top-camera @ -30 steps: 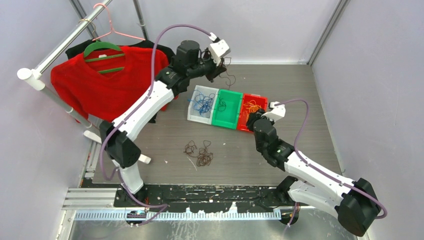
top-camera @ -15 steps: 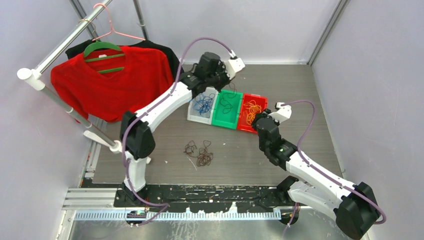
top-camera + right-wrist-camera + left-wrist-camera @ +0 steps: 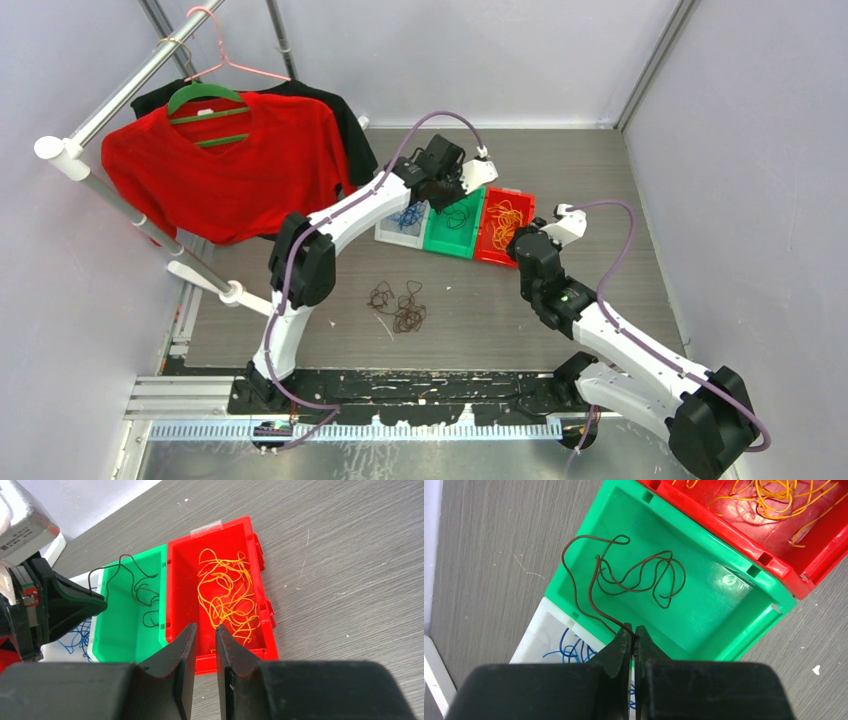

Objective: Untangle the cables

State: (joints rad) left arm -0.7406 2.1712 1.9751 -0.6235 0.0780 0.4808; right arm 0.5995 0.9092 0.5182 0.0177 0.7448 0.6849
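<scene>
My left gripper [image 3: 634, 630] is shut partway along a dark brown cable [image 3: 634, 575]. That cable hangs in loops into the green bin [image 3: 719, 610], and the gripper [image 3: 450, 203] hovers above it. Blue cables [image 3: 571, 650] lie in the white bin [image 3: 539, 635]. Orange cables [image 3: 227, 595] fill the red bin [image 3: 172, 580]. My right gripper [image 3: 205, 627] is open by a narrow gap, empty, above the red bin's near end [image 3: 497, 250]. A clump of brown cables [image 3: 400, 305] lies on the table in front of the bins.
The three bins stand side by side mid-table: white [image 3: 390, 232], green [image 3: 445, 240], red [image 3: 522, 200]. A red sweater [image 3: 230, 160] hangs on a clothes rack [image 3: 110, 95] at the back left. Walls enclose the table at the back and right.
The left arm moved almost straight down over the green bin, carrying the brown cable. The right gripper's gap narrowed slightly and the arm shifted a little right.
</scene>
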